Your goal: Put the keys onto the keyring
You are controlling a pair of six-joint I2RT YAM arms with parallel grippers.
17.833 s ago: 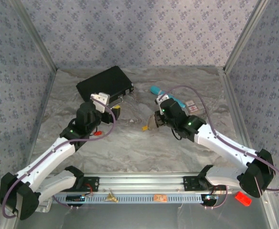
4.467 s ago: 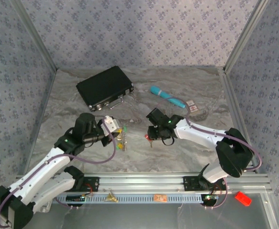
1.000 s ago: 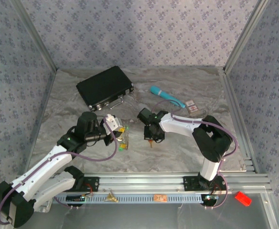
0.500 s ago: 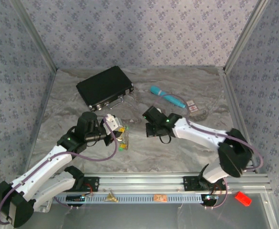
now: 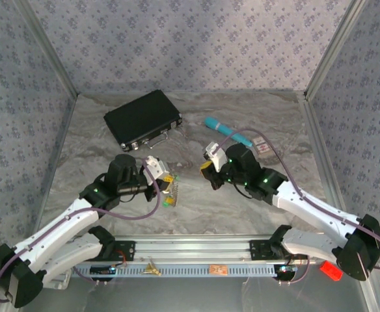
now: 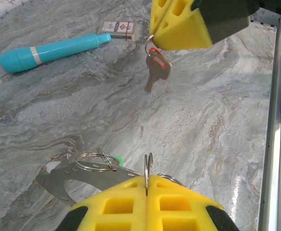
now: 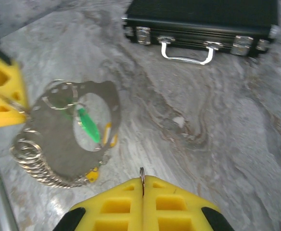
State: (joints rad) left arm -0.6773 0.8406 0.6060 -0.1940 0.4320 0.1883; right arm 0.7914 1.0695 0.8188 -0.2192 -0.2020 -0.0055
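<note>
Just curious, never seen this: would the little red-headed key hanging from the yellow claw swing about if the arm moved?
Probably: the key dangles off a thin ring pinched in the right claw, clear of the table, so it would likely sway. It looks small and thin, hence probably light. The key seems stiff metal; only the ring lets it pivot.

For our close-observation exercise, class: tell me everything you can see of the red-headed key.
The key is small, with a silver metal blade and a head rimmed in red plastic. It hangs blade down, slightly tilted, from a thin wire ring through its head. That ring is pinched between the shut yellow pads of the right gripper. The key dangles in the air above the grey marbled table, touching nothing but its ring.
</note>
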